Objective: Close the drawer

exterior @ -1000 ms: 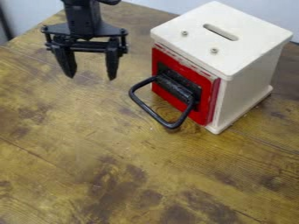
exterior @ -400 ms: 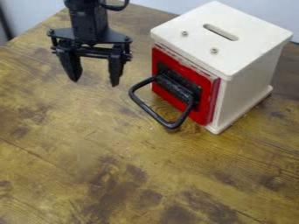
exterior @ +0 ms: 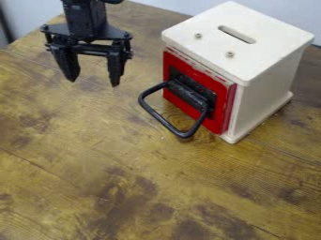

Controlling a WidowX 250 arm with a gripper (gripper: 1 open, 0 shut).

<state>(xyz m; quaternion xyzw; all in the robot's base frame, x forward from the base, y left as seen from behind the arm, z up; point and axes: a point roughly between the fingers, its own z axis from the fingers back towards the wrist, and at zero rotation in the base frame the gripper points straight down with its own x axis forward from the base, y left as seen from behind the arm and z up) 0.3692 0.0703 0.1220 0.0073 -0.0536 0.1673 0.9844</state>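
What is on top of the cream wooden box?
On top of the box are a dark slot and small round metal screws. Nothing else lies there. Its inside cannot be seen; the walls cover it.

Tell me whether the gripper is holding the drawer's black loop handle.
No, the gripper hangs off to one side with open space between its fingers and the black loop handle.

so there's a cream wooden cube housing [exterior: 261, 86] with a slot [exterior: 236, 35] and a couple of round metal screws [exterior: 228, 54] on top, just sitting on a brown wood-grain table [exterior: 113, 183], pale wall [exterior: 28, 13] behind
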